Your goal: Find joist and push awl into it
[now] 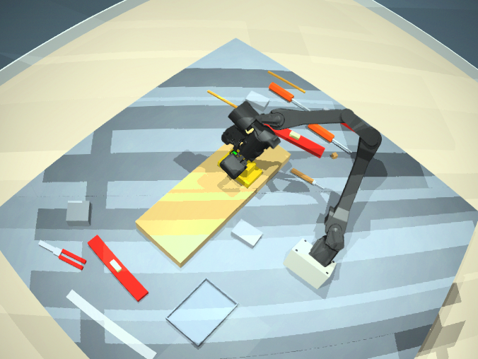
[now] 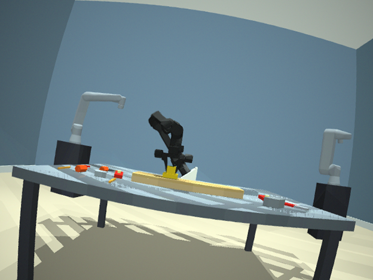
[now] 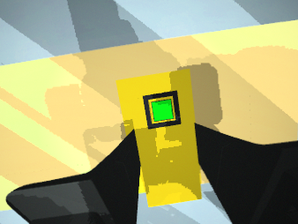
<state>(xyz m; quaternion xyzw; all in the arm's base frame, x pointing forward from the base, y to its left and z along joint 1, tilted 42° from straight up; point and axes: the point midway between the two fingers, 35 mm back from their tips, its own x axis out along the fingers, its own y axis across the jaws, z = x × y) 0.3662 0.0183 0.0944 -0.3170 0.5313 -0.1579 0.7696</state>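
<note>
The yellow stud finder [image 1: 252, 178] [image 2: 170, 174] [image 3: 169, 165] lies flat on the wooden panel [image 1: 171, 218] [image 2: 213, 188] [image 3: 260, 119], towards the panel's far right end in the top view. Its square lamp [image 3: 162, 110] is lit green. My gripper [image 3: 160, 127] is shut on the stud finder, one finger on each side. The awl [image 1: 302, 175], with a brown handle and thin metal shaft, lies on the table right of the panel. The tray [image 1: 221, 291] is empty, near the front. The joist is hidden, and I see no hole in the visible part of the panel.
A pale block [image 1: 247, 232] lies between panel and arm base [image 1: 309, 266]. A red level [image 1: 301, 142] and orange screwdrivers [image 1: 320, 132] [image 1: 281, 92] lie behind the awl. Another red level [image 1: 117, 267], a grey block [image 1: 78, 214] and a red-handled tool [image 1: 72, 258] lie left.
</note>
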